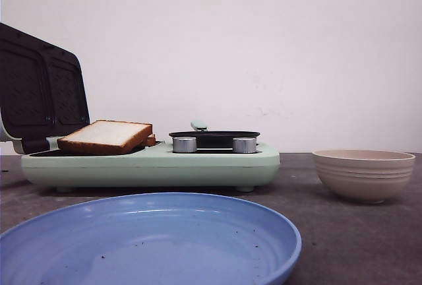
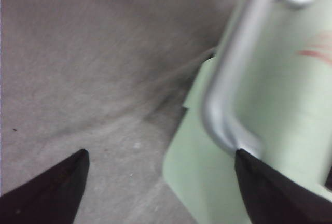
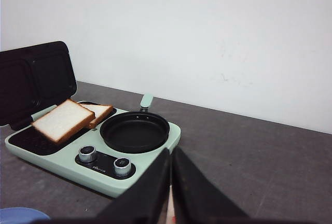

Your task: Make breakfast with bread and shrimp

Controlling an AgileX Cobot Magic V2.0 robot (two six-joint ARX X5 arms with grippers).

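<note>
Grey tabletop under a white wall. Both bread (image 3: 63, 120) slices lie on the press plate, ahead-left of the right pincer (image 3: 171, 182), whose fingers are together; whether on shrimp, I cannot tell. The left pincer (image 2: 161, 182) gapes beside the lid handle (image 2: 228, 79): straddle it before closing.

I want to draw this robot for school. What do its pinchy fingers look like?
Only the fingertips show, in the wrist cameras. The left gripper has two black fingers that taper to pointed wedges, with a smooth matte surface. The right gripper has black fingers too, long and narrowing toward the tip. A little red and white peeks low between them. No cables, markings or arm bodies are in view.
</note>
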